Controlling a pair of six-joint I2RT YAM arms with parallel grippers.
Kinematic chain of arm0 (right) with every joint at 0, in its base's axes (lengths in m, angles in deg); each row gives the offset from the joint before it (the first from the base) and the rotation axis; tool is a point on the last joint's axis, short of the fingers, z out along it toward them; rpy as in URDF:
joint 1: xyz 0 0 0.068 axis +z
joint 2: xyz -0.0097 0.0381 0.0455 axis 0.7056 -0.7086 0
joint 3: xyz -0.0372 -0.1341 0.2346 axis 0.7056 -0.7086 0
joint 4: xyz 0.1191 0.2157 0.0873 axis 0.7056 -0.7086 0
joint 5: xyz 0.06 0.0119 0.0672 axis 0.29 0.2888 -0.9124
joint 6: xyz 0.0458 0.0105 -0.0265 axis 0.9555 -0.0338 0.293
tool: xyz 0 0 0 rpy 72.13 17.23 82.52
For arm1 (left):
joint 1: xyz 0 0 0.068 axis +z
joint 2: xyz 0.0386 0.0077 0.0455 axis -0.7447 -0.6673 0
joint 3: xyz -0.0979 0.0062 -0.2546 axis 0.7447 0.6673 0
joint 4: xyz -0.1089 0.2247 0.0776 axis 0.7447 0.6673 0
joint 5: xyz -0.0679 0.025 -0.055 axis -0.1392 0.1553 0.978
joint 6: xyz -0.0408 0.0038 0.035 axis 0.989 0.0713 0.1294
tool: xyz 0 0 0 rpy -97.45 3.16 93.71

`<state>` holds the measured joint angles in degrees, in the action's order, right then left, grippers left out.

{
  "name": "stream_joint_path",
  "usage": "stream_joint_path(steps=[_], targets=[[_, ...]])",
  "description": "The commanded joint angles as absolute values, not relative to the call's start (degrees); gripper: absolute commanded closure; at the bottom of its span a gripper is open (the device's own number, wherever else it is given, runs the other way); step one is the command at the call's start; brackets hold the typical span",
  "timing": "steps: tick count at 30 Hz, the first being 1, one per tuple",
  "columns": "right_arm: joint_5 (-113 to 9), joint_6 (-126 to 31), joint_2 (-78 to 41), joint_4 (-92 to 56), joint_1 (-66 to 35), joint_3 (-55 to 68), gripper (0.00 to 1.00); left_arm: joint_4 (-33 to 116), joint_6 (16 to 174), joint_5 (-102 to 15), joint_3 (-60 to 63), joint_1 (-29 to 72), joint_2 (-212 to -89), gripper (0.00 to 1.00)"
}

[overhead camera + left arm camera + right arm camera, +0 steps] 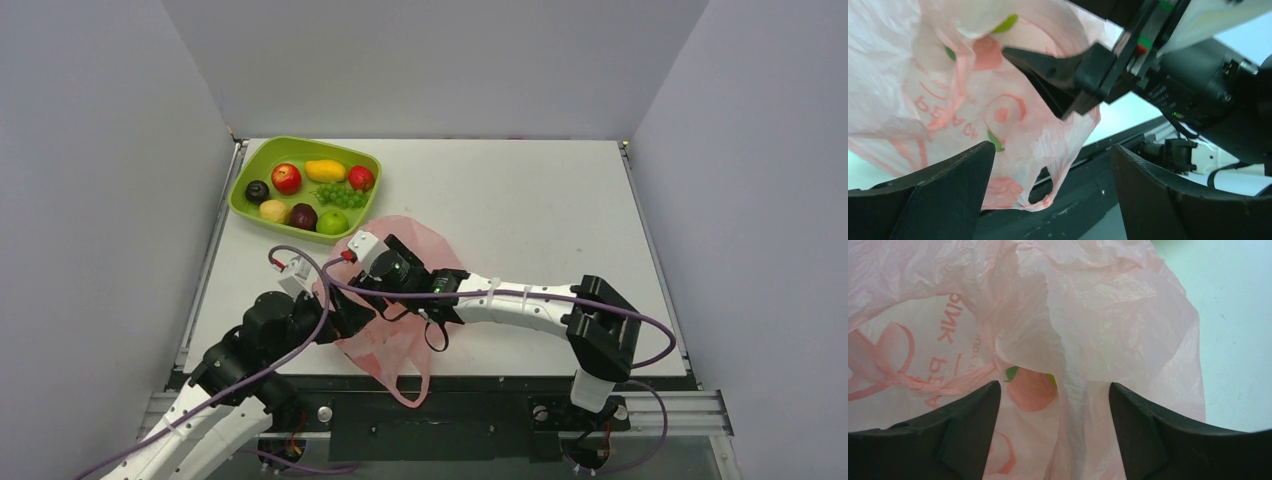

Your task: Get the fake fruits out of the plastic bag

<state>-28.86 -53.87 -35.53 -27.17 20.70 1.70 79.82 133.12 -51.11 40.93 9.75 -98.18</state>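
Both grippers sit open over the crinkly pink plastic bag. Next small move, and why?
Probably close the right gripper on the ridge of the thin pink plastic bag standing between its open jaws, so the bag can be lifted open. The film is crumpled and hides the inside; green patches showing through may be print or fruit, I cannot tell. The left gripper is open too, gripping nothing.

High overhead; wrist cameras close against bag [1108, 315]

A white rectangular tabletop [520, 200] carries a lime-green rounded plastic tray [262, 155]. A crinkly translucent pink plastic bag [420, 240] lies just near-right of the tray.
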Motion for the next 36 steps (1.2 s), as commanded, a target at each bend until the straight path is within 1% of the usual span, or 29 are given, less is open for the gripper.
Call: stream_joint_path(steps=[1, 2, 4, 5, 6, 7, 8, 9, 11, 12, 13, 16, 17, 21, 24, 29, 33, 36], targets=[[-25.74, -58.19, -36.4, -21.13, 19.66, 4.6, 0.3, 69.86, 139.92, -42.76, 46.45, 10.04, -96.77, 0.16], [-26.9, -58.44, -36.71, -20.81, 19.43, 4.79, 0.34, 68.96, 140.24, -42.06, 46.97, 10.02, -96.97, 0.16], [-28.88, -58.3, -37.59, -20.54, 18.01, 5.83, 0.62, 67.26, 140.63, -40.84, 47.88, 10.01, -97.62, 0.16], [-30.34, -57.08, -37.94, -21.44, 17.5, 6.37, 0.69, 66.55, 140.42, -40.61, 48.3, 10.02, -98.09, 0.17], [-34.69, -55.36, -37.92, -22.02, 16.33, 7.51, 0.82, 66.16, 140.27, -40.49, 48.51, 10.0, -98.31, 0.17], [-37.33, -53.78, -37.54, -22.41, 15.65, 7.82, 0.87, 64.58, 140.05, -40.35, 49.35, 10.0, -98.74, 0.17], [-43.8, -50.08, -37.24, -22.1, 14.15, 7.9, 0.98, 62.98, 140.08, -39.33, 50.05, 10.06, -98.99, 0.18], [-46.94, -48.19, -36.82, -20.78, 13.38, 7.75, 1.0, 58.77, 140.11, -38.67, 52.02, 10.07, -99.84, 0.2], [-56.73, -41.61, -36.09, -15.94, 10.89, 6.18, 1.0, 53.08, 140.05, -37.65, 54.48, 10.0, -101.74, 0.22], [-58.28, -37.07, -35.86, -13.02, 9.49, 4.76, 1.0, 51.4, 140.0, -38.08, 55.11, 10.02, -102.6, 0.22], [-60.64, -35.92, -35.55, -11.96, 8.89, 3.79, 1.0, 50.5, 139.56, -38.27, 55.21, 10.0, -104.67, 0.24], [-63.35, -32.68, -35.09, -10.77, 7.05, 3.32, 1.0, 47.9, 138.61, -41.2, 54.85, 9.9, -108.81, 0.29], [-64.01, -32.28, -35.01, -10.75, 6.88, 3.21, 1.0, 47.83, 138.26, -42.33, 54.64, 9.86, -110.29, 0.33], [-65.49, -29.42, -34.6, -9.69, 5.28, 2.61, 1.0, 46.51, 135.01, -50.91, 53.91, 9.31, -112.92, 0.39], [-66.38, -24.9, -34.67, -7.37, 4.95, 2.37, 1.0, 43.24, 132.89, -55.98, 54.14, 8.82, -114.04, 0.38], [-67.5, -17.91, -34.63, -3.66, 4.95, 1.88, 1.0, 36.51, 131.8, -59.09, 53.57, 8.83, -119.25, 0.37], [-68.3, -14.81, -34.86, -1.7, 4.94, 1.36, 1.0, 31.94, 131.3, -62.97, 53.77, 8.8, -122.96, 0.41], [-69.13, -14.35, -35.29, -1.37, 4.95, 1.05, 1.0, 28.58, 130.28, -66.08, 54.68, 8.78, -124.56, 0.41]])
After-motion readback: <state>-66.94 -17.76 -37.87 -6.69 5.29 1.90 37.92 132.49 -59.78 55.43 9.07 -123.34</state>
